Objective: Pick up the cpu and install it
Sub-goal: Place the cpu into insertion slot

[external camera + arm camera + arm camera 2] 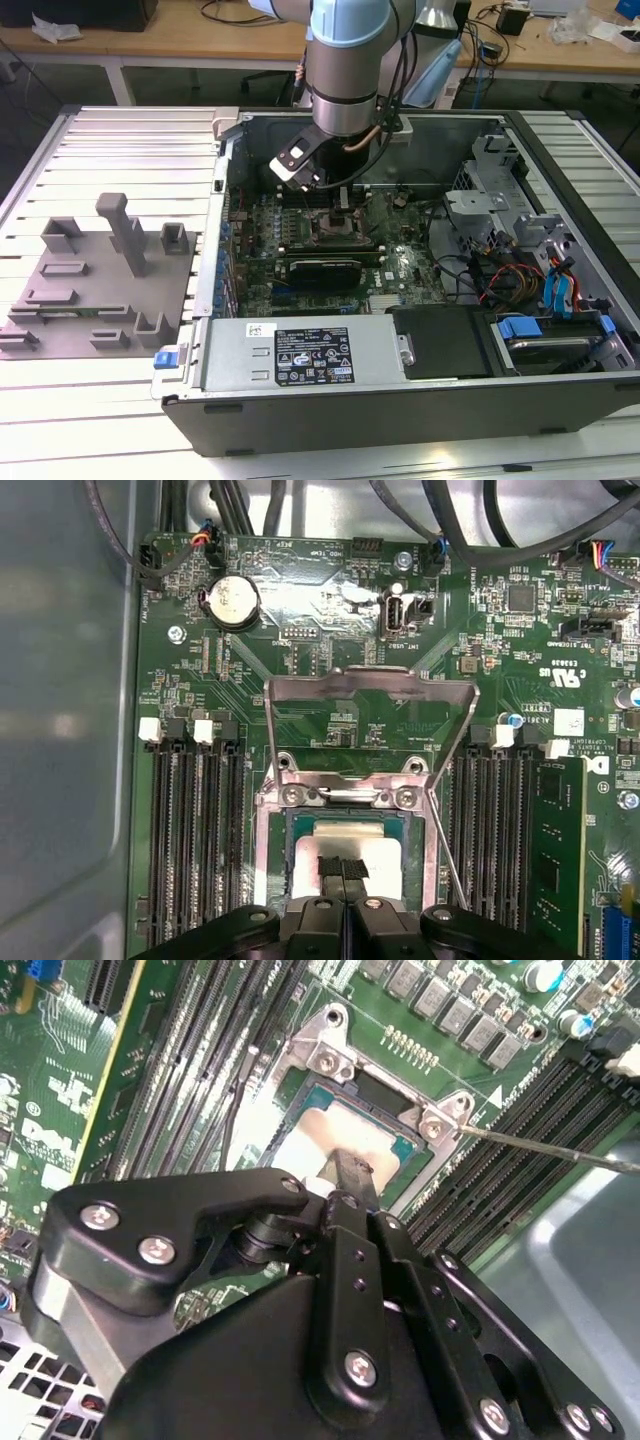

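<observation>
One chip, one socket, both in the open computer case (420, 405). The cpu (383, 858) lies flat inside the socket (268, 865) on the motherboard (300, 610), pale top up. The load plate (370, 687) stands tipped open above it, and the thin lever (451, 855) angles up beside the memory slots.

In the first wrist view the gripper (342, 868) has its two fingers drawn together with nothing between them. The tips sit over the middle of the chip. We cannot tell whether they touch it or hang just above.

The grey tray (100, 290) sits on the bench well apart, toward the exterior view's left.

Risks as we judge them:
- The chip may not be square in its recess — the fingers hide part of it, so seating is unconfirmed. Downward pressure on a skewed chip could bend the socket contacts.
- If the tips stick to the lid, lifting away could drag the chip out of place.
- Nothing clamps the chip while the plate is up, so a knock could shift it.
</observation>
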